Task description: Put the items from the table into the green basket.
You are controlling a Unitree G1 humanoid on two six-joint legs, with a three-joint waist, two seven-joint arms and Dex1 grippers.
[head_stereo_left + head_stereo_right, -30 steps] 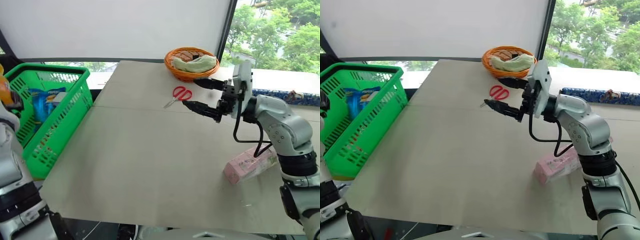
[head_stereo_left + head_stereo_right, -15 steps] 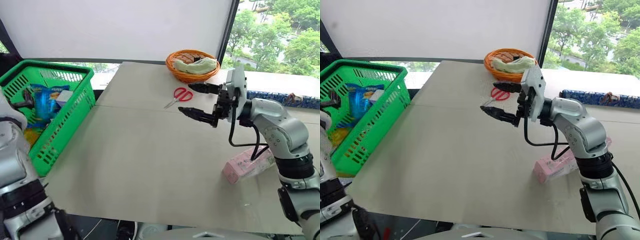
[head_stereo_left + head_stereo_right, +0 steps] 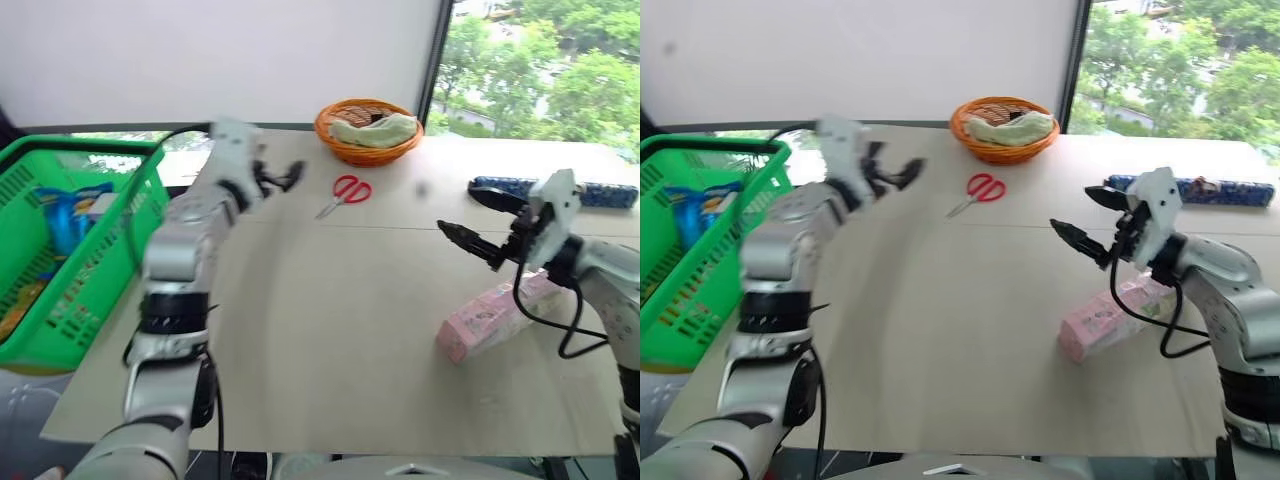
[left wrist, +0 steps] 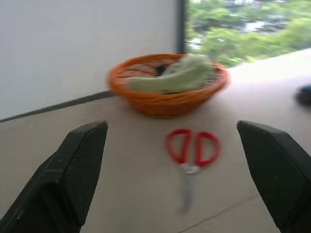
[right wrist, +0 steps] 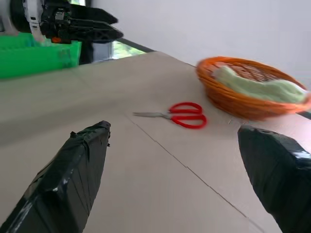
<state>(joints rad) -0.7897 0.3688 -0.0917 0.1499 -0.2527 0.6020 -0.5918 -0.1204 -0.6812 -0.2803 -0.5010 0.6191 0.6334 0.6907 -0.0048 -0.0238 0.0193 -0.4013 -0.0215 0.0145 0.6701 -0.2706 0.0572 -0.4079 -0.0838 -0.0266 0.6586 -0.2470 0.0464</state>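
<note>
The green basket (image 3: 118, 262) stands off the table's left edge with a blue packet (image 3: 68, 203) inside; an orange shape low in it is too unclear to name. A long pink pack (image 3: 495, 315) lies on the table (image 3: 300, 330) at the right. My left gripper (image 3: 908, 172) hangs open and empty over the table's far left part, facing the red scissors (image 4: 193, 148). My right gripper (image 3: 1070, 208) is open and empty, hovering just above and behind the pink pack, apart from it. The right wrist view shows the left gripper (image 5: 82, 26) across the table.
A round orange wicker basket (image 3: 365, 130) with a pale green cloth sits at the table's far edge. The red scissors (image 3: 345, 190) lie just in front of it. A blue strip (image 3: 590, 190) lies on the table at the far right. A thin seam (image 3: 380, 228) crosses the tabletop.
My left arm has swung from over the green basket to above the table, gripper open. My right gripper has drawn back to the right, away from the scissors. The camera has also turned.
</note>
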